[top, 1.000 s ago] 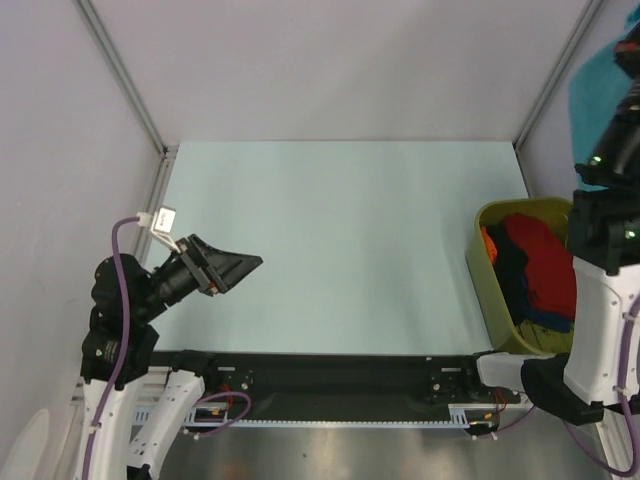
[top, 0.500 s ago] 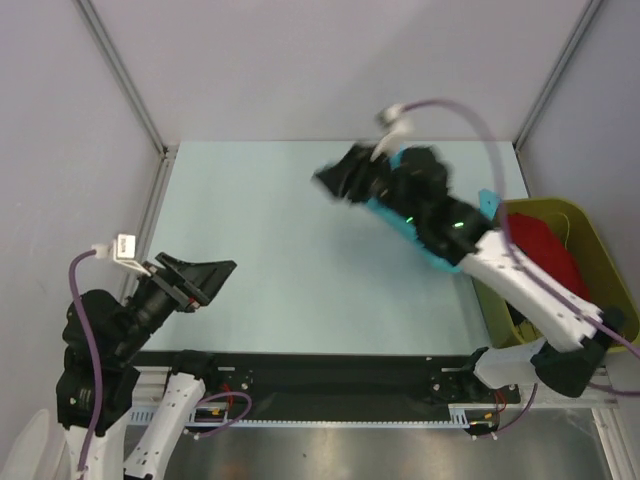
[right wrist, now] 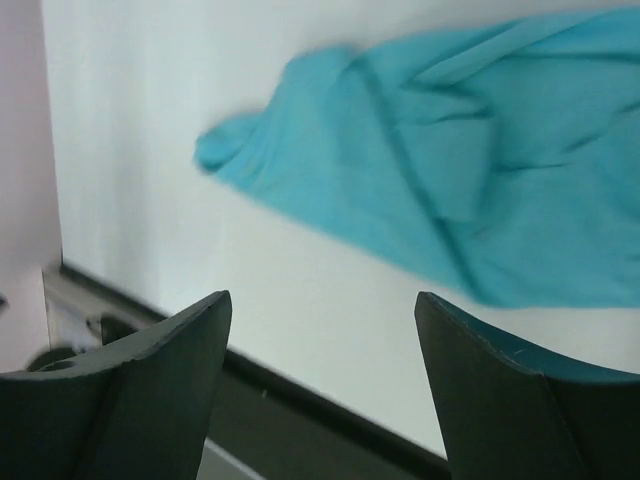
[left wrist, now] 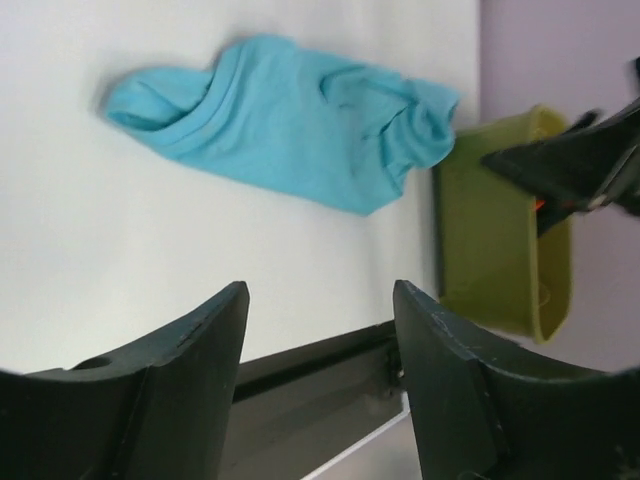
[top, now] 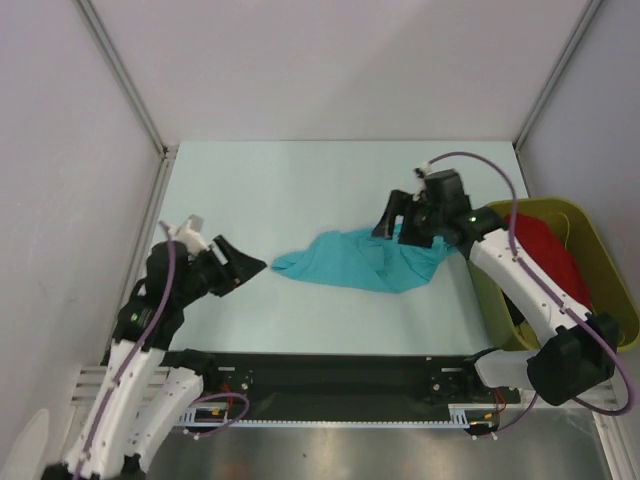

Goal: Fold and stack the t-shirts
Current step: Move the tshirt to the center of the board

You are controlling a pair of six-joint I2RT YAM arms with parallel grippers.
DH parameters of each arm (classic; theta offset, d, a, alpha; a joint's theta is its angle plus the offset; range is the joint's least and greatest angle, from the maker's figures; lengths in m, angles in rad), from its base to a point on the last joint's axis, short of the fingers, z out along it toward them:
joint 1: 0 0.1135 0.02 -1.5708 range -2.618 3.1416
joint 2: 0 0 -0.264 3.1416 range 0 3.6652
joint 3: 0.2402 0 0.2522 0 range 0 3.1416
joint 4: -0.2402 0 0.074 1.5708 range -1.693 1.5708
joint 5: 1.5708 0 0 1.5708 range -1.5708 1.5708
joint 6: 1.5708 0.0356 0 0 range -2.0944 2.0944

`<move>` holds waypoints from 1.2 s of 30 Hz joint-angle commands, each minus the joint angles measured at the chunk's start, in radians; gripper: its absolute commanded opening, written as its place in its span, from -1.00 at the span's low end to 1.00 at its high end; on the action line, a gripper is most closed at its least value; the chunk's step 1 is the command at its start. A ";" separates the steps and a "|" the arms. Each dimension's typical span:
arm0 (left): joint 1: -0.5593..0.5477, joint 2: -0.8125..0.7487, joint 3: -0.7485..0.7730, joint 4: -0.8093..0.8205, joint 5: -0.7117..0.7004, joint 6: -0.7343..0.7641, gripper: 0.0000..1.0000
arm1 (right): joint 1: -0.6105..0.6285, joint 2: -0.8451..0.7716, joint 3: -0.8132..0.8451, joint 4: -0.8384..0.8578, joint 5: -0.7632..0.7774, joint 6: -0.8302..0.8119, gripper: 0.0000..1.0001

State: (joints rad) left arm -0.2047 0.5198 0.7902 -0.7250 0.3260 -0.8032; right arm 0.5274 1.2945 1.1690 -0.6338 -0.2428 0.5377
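Pale table (top: 300, 190) is bearing a crumpled turquoise t-shirt (top: 365, 262); right gripper (top: 388, 224) is hovering over it, left gripper (top: 250, 268) nearby, both open.

Olive-green tub (top: 545, 204) sits at right edge of pale table (top: 300, 190), toward near side. Black rail (top: 330, 372) spans near edge.
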 commanded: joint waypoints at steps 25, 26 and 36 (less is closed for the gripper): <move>-0.407 1.579 0.851 0.131 -0.479 -0.050 0.31 | -0.317 0.123 -0.104 -0.101 -0.115 -0.140 0.72; -0.407 1.588 0.857 0.124 -0.479 -0.051 0.32 | -0.316 0.114 -0.104 -0.110 -0.115 -0.140 0.72; -0.389 1.391 0.651 0.148 -0.579 0.189 -0.99 | -0.311 0.123 -0.046 -0.182 -0.058 -0.027 0.73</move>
State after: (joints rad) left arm -0.6052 2.0918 1.5368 -0.5472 -0.1478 -0.7269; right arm 0.2131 1.4364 1.0843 -0.7895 -0.3256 0.4400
